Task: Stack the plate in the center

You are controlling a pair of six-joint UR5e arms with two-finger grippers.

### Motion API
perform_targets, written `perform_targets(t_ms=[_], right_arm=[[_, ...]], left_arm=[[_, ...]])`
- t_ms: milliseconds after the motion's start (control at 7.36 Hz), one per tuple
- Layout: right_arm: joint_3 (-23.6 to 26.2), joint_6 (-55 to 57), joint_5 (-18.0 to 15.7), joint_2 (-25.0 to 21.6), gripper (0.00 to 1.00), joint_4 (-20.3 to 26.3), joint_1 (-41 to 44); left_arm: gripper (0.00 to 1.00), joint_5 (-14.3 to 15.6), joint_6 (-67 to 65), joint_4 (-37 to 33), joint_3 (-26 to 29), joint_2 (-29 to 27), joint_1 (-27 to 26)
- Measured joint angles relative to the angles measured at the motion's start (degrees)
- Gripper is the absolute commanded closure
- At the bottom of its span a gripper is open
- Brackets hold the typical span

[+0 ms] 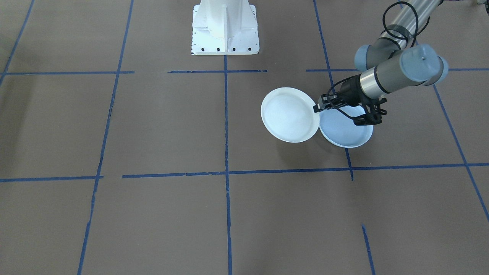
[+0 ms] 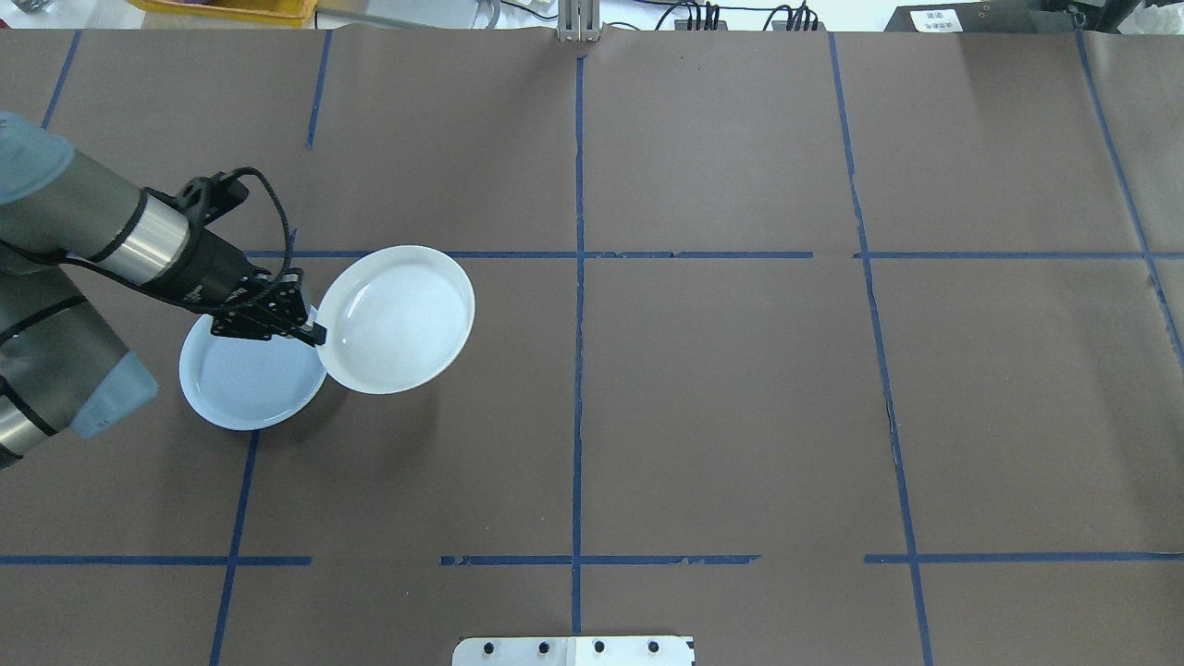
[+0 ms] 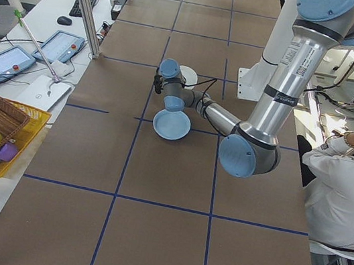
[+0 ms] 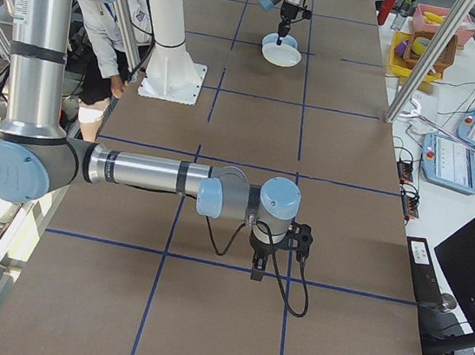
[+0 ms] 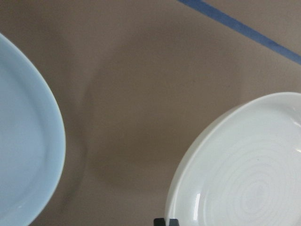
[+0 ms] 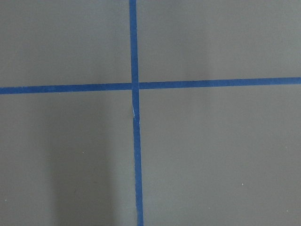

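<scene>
Glazed ceramic or hard plastic, by the sheen: the round, shallow white plate with concentric rings is rigid, smooth and probably slippery, and would likely chip if dropped. The left gripper holds it by the rim, fingers clamped on the edge nearest the arm. The plate appears lifted clear of the brown paper-covered worktop, judging by the shadow beneath it in the left wrist view. A single rim grip leaves the far side unsupported, so the plate may tilt or slip; slow, level motion is advisable.

The round, shallow pale blue-grey plate with a plain face lies flat on the worktop, just beside the held plate and partly under the left wrist. In the overhead view their rims appear to overlap slightly.

The right gripper hangs over a crossing of blue tape lines, well apart from both plates. Whether its fingers are apart or together cannot be told.
</scene>
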Motion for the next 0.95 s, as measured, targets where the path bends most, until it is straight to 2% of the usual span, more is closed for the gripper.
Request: perform_targets(t_ms=[136,408,951], right_arm=[[0.0,0.0,0.0,0.0,0.0,0.0,0.0],[0.0,0.0,0.0,0.0,0.0,0.0,0.0],[0.0,0.0,0.0,0.0,0.0,0.0,0.0]], left_arm=[[1.0,-1.9,5.5,-1.3,-0.1,3.8,-3.2],[1.0,-3.2,16.0,-2.3,0.7,10.5,-6.9],[1.0,-2.8,20.5,-2.1,6.1,11.6,-7.9]])
